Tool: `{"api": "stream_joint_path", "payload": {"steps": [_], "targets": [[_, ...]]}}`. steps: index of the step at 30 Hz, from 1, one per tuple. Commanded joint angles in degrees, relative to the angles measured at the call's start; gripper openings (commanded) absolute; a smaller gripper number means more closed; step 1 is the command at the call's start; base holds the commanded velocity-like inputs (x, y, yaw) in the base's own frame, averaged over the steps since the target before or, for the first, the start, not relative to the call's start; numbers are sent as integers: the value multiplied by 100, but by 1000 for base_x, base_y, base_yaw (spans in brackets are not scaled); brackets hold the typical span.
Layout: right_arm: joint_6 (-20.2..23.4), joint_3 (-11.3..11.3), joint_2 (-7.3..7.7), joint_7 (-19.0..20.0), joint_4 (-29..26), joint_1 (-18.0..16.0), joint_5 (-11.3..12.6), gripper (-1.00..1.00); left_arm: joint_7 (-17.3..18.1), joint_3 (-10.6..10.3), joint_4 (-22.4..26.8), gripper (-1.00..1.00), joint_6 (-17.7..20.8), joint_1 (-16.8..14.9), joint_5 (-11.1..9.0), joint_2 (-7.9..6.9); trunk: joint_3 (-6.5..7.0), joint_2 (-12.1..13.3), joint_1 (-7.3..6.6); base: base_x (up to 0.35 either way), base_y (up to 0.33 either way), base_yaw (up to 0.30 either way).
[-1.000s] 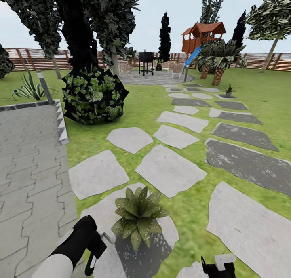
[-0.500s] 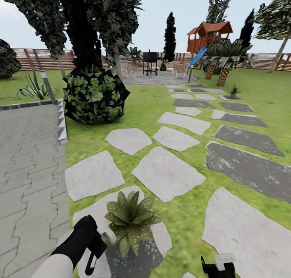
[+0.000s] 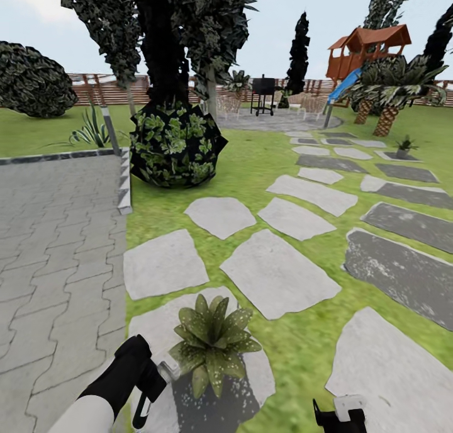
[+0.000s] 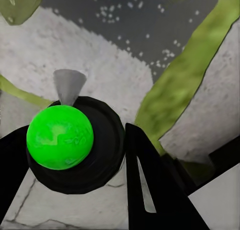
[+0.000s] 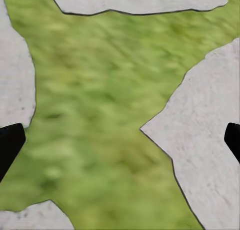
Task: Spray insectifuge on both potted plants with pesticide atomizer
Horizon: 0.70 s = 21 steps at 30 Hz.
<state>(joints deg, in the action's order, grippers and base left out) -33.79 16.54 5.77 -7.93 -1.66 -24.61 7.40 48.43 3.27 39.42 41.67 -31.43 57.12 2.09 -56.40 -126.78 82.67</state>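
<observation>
1. Pesticide atomizer (image 4: 67, 140) sat clamped in the left claw (image 4: 75, 155); the left wrist view showed its bright green top and dark round body squeezed between two black fingers (image 4: 150, 180), with a pale grey nozzle cone pointing away.
2. In the head view the same bottle (image 3: 167, 368) appeared at the lower left of the frame, its whitish head just beside the leaves of the near potted plant (image 3: 214, 342).
3. That plant stood on a pale stepping stone (image 3: 151, 332), and fine white insectifuge specks (image 3: 217, 373) dotted its leaves and the dark patch of stone in front of it.
4. Right claw (image 3: 340, 414) showed at the bottom edge of the frame, right of centre; the right wrist view showed its two black tips far apart at the picture's sides, spread wide with nothing between them, over lawn (image 5: 100, 115) and pale stones.
5. Grey brick paving (image 3: 56, 244) filled the left of the frame.
6. Farther back, a round dark bush (image 3: 177, 145) stood under a tree.
7. A second potted plant (image 3: 404, 146) stood small at the right, beside the far stones.
8. At the upper part of the frame were a grill (image 3: 263, 93), a red-roofed playhouse (image 3: 368, 49) and a brown slat fence (image 3: 107, 88).
</observation>
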Motion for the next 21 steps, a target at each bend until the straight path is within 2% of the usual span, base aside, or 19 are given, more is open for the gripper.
{"api": "stream_joint_path", "payload": {"steps": [1, 5, 8, 16, 21], "targets": [[-14, 59, 3, -7, -1, 1, 51, 100, 44, 32, 5, -100, 16, -4, 53, 10, -4, -1, -1, 0, 0, 278], [-14, 59, 3, -7, -1, 0, 51, 100, 44, 27, -13, -100, 16, -4, 53, 10, -4, -1, -1, 0, 0, 269], [-14, 59, 6, -7, -1, 1, 46, 100, 44, 25, -21, -100, 16, -4, 53, 10, -4, -1, -1, 58, -83, 57], [-14, 59, -14, -7, -8, 0, 51, 100, 44, 25, -21, -100, 16, -4, 53, 10, -4, -1, -1, 146, -229, 6], [-14, 59, -43, -7, -10, 0, 51, 100, 44, 25, -22, -100, 16, -4, 53, 10, -4, -1, -1, 148, -238, 231]]}}
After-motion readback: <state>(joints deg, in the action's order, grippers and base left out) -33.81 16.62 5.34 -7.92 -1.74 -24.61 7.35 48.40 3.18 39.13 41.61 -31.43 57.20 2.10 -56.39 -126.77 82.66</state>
